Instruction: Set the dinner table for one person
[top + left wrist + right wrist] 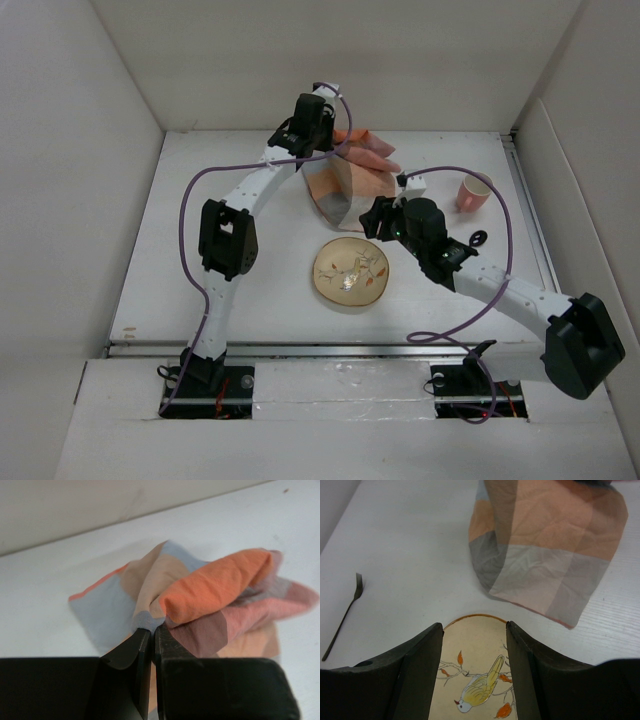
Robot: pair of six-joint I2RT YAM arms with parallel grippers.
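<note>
Orange, blue and grey checked cloth (215, 585) hangs bunched from the left claw (151, 630), its jaws pinched tight on one fold, up by the far edge of the large white matte counter (270, 300). Meanwhile the right claw (474, 625) is spread wide and empty over the round cream bird-painted plate (475, 675), mid-counter. The risk, I'd say: that thin pinch slips, or the dangling corner drags across the plate and shifts it.
</note>
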